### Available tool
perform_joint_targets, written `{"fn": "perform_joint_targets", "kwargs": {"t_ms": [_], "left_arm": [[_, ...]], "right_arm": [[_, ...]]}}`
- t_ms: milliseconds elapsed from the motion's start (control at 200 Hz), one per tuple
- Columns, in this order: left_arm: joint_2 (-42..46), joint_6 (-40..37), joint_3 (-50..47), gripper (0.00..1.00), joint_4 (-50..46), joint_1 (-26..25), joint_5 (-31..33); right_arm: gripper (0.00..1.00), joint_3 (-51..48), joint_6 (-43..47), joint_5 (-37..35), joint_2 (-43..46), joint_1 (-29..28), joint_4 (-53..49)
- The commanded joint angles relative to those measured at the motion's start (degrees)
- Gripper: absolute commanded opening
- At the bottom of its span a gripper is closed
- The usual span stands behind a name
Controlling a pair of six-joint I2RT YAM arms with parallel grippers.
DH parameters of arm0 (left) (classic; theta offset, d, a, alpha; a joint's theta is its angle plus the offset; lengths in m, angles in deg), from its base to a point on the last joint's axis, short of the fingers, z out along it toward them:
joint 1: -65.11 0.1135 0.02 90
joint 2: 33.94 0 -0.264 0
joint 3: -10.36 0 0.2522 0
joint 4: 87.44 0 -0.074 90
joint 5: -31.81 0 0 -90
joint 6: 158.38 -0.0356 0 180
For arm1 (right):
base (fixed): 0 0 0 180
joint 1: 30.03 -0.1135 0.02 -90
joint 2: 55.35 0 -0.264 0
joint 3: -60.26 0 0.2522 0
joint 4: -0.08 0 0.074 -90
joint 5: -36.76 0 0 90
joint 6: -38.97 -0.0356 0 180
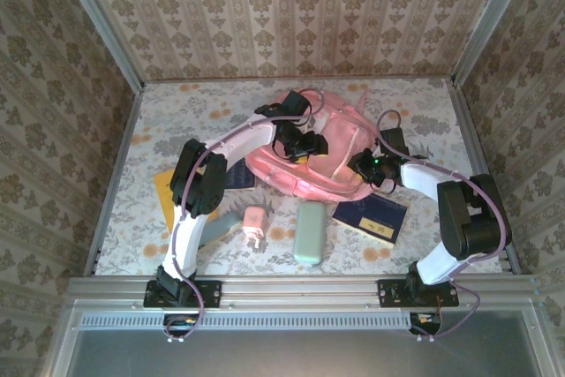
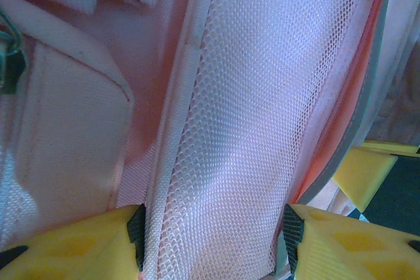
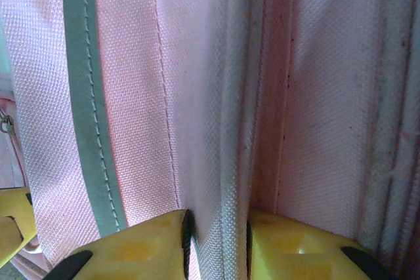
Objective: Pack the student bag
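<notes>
The student bag [image 1: 331, 152], pink with pale patches, lies at the middle of the table. My left gripper [image 1: 296, 143] hangs over its top. In the left wrist view the left gripper [image 2: 214, 237] stands open, and a band of whitish mesh on the bag [image 2: 230, 96] runs between its two pads. My right gripper [image 1: 365, 165] is at the bag's right edge. In the right wrist view the right gripper [image 3: 216, 240] has its pads pinched on a pale ridge of the bag's fabric [image 3: 233, 129], beside a grey-green trim strip [image 3: 88, 96].
In front of the bag lie a small pink block [image 1: 254, 222], a pale green case [image 1: 309, 231] and a dark blue book [image 1: 371, 216]. A yellow book [image 1: 166, 193] and another dark book [image 1: 238, 174] lie under the left arm. Walls close in on three sides.
</notes>
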Motion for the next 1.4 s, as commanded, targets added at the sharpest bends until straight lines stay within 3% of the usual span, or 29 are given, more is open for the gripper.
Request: {"fn": "perform_joint_targets", "kwargs": {"t_ms": [0, 205, 400, 525, 645, 700, 940, 1120, 1250, 1395], "left_arm": [[1.4, -1.1, -2.2, 0.55, 1.3, -1.6, -5.7], [0.1, -0.5, -3.5, 0.51, 4.0, -1.6, -7.2], [-0.9, 1.4, -0.8, 0.00, 3.7, 0.0, -6.0], [1.0, 6.0, -0.2, 0.00, 6.2, 2.0, -6.6], [2.3, 12.5, 1.2, 0.00, 8.2, 3.5, -7.8], [2.8, 15.0, 2.2, 0.00, 9.4, 4.1, -8.3], [4.0, 24.7, 7.0, 0.00, 14.0, 5.7, -9.0], [3.8, 29.5, 10.2, 0.00, 16.8, 6.6, -9.6], [4.0, 30.6, 11.2, 0.00, 16.5, 6.3, -9.8], [4.4, 31.7, 11.0, 0.00, 16.9, 6.5, -9.8]], "right_arm": [[0.27, -1.2, 0.1, 1.4, -2.6, -0.1, 2.3], [0.22, -0.5, 0.9, 2.0, -3.1, 0.1, 2.2], [0.19, 0.6, 3.7, -2.1, 3.9, 0.0, -3.6], [0.24, 2.3, 7.5, -5.6, 10.5, 0.0, -10.3], [0.43, 1.9, 10.8, -7.6, 18.7, -0.7, -13.4], [0.47, 0.9, 12.7, -7.7, 22.5, -1.7, -13.6], [0.44, -6.0, 21.1, -10.8, 33.6, -12.6, -7.2], [0.43, -17.0, 29.6, -15.0, 39.1, -19.0, 9.9], [0.43, -19.3, 36.4, -16.9, 36.8, -19.2, 15.0], [0.43, -20.4, 37.8, -15.3, 30.0, -19.4, 24.5]]}}
